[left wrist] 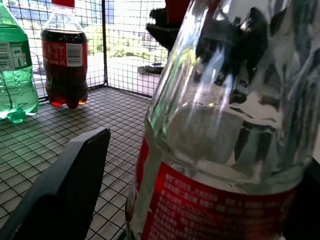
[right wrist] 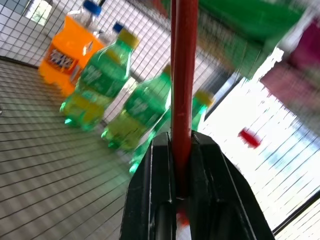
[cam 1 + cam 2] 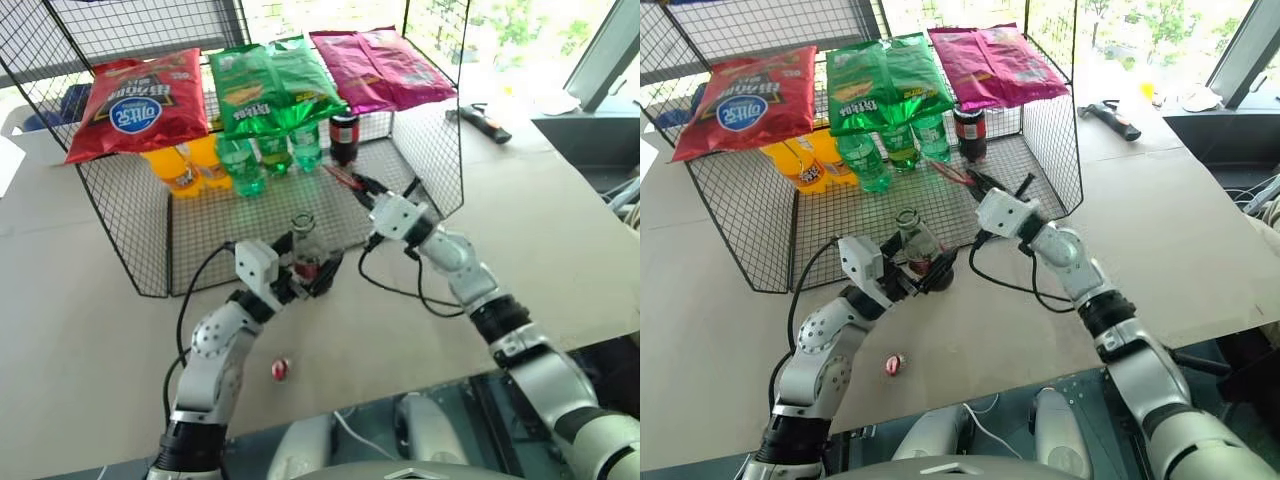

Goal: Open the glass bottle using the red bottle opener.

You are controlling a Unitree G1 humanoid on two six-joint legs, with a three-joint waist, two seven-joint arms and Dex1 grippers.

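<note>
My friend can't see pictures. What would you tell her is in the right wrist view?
The right hand is shut on the red bottle opener, seen edge-on and rising between its black fingers. Behind it, on a wire mesh shelf, stand three green plastic bottles and an orange bottle.

A pale tan table [image 3: 80, 300] carries a black wire rack [image 3: 150, 225] across its far half, from about ten to one o'clock. A small red bottle cap [image 3: 280, 369] lies on the bare tabletop near six o'clock. A dark tool [image 3: 480, 122] rests towards two o'clock, beside the rack.
</note>
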